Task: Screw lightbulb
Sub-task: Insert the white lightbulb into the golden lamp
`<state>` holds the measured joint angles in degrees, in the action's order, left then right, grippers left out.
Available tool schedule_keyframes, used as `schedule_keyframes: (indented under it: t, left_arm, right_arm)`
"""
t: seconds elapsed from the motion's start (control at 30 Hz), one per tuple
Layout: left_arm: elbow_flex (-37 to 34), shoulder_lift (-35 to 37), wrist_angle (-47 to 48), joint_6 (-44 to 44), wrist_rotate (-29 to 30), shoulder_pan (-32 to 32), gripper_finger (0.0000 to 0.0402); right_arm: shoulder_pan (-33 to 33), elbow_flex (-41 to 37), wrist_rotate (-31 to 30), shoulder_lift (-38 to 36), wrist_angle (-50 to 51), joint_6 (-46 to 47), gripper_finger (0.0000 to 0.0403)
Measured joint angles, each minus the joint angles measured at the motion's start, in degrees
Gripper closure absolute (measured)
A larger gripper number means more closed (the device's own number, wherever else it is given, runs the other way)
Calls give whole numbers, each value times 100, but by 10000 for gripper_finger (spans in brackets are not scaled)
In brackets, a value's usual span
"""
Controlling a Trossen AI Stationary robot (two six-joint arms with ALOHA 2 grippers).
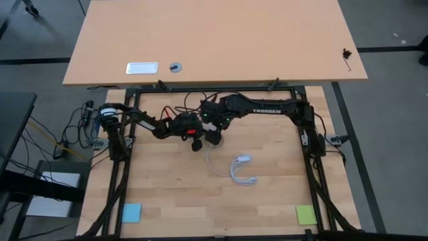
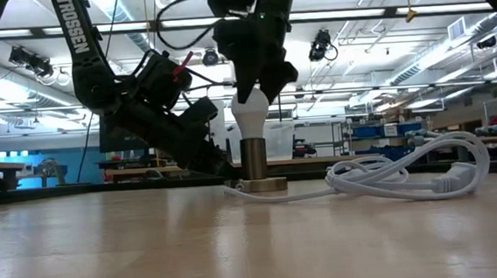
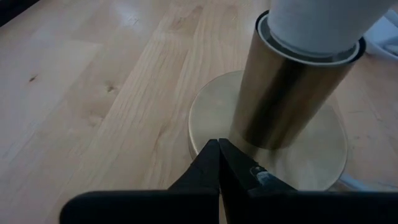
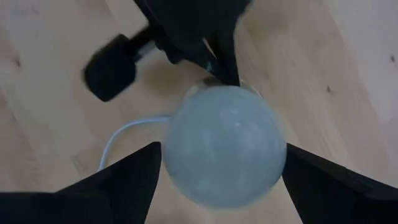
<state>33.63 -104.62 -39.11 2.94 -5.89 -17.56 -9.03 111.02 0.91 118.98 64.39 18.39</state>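
Note:
The white frosted lightbulb (image 2: 250, 120) stands upright with its base in the brass socket barrel (image 2: 253, 160), which rises from a round brass base disc (image 3: 311, 155) lying on the wooden table. My right gripper (image 4: 222, 158) comes down over the bulb's dome (image 4: 224, 146), one finger on each side. My left gripper (image 3: 219, 148) is shut, and its tips meet the disc at the foot of the barrel. In the high view both grippers meet near the table's middle (image 1: 207, 137). My left gripper presses its shut fingertips (image 3: 214, 155) down on the top of the base disc (image 3: 205, 134), right at the barrel's foot, slanting down from the table's left. The disc lies flat on the table. My right gripper has the bulb's round upper part (image 4: 174, 155) between its two fingers, which point down from above. The bulb stands upright in the socket.
A white cord (image 2: 409, 173) runs from the socket and lies coiled to the right (image 1: 242, 169). A blue note (image 1: 132, 213) and a green note (image 1: 306, 214) lie near the front corners. Bare wood lies toward the near edge.

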Motion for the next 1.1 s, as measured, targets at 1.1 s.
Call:
schedule_keyframes:
  t: [1.1]
  left_arm:
    - [0, 4, 31, 1, -19, 2, 399]
  right_arm:
    - [14, -183, -136, -4, -250, -5574, 70]
